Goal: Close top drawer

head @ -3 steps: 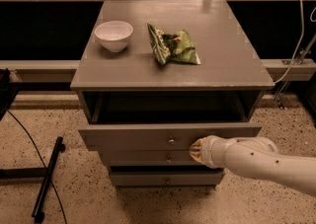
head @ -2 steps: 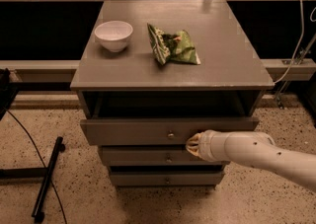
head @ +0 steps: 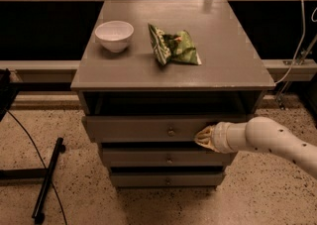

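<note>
Gripper (head: pixel 203 138), a pale tapered tip on a smooth white arm (head: pixel 270 142) dotted with small dark holes, meets the flat front of the top drawer (head: pixel 133 129). It sits just right of the drawer's small round metal knob (head: pixel 171 132), below the table's front edge and toward the front right corner. It is shut. That top drawer, of grey painted wood, stands a little way out from under the tabletop. The hollow above it is dark, and its contents cannot be made out. Three drawers are stacked under the grey table (head: pixel 228 26). Below the top one come the middle drawer (head: pixel 133 157) and the bottom drawer (head: pixel 138 178), each with one like knob at its centre. Two things lie on the matte, rectangular tabletop. One round white bowl (head: pixel 114 34) sits near the left edge, its inside showing plain white. One crumpled green snack bag (head: pixel 174 48) lies about the middle, near the bowl but apart from it. Under everything is a speckled floor (head: pixel 257 199), with one black stand (head: pixel 47 182) beyond the table's front left corner. One white cable (head: pixel 298 26) hangs past the right edge.
</note>
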`<state>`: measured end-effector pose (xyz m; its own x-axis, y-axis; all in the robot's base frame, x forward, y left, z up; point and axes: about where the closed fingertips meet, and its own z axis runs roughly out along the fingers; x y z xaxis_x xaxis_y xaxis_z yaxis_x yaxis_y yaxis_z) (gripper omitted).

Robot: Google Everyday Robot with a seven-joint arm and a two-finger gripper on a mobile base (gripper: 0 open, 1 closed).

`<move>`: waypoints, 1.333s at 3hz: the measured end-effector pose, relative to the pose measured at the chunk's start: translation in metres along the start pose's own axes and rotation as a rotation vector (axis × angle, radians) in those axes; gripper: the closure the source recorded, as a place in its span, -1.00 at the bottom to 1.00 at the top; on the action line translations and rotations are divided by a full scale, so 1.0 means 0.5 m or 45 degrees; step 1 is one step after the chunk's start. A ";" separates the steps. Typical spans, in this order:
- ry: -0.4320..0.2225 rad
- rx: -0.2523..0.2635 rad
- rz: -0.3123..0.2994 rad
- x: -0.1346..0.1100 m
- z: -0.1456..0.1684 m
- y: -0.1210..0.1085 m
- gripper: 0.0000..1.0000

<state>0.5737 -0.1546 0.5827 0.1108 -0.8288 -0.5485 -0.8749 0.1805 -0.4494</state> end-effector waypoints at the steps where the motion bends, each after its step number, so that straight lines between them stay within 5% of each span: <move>1: -0.040 -0.022 0.065 0.041 -0.014 -0.013 1.00; 4: -0.089 0.072 0.123 0.073 -0.038 -0.034 1.00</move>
<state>0.5835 -0.1978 0.5835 0.0615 -0.7678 -0.6378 -0.8552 0.2889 -0.4303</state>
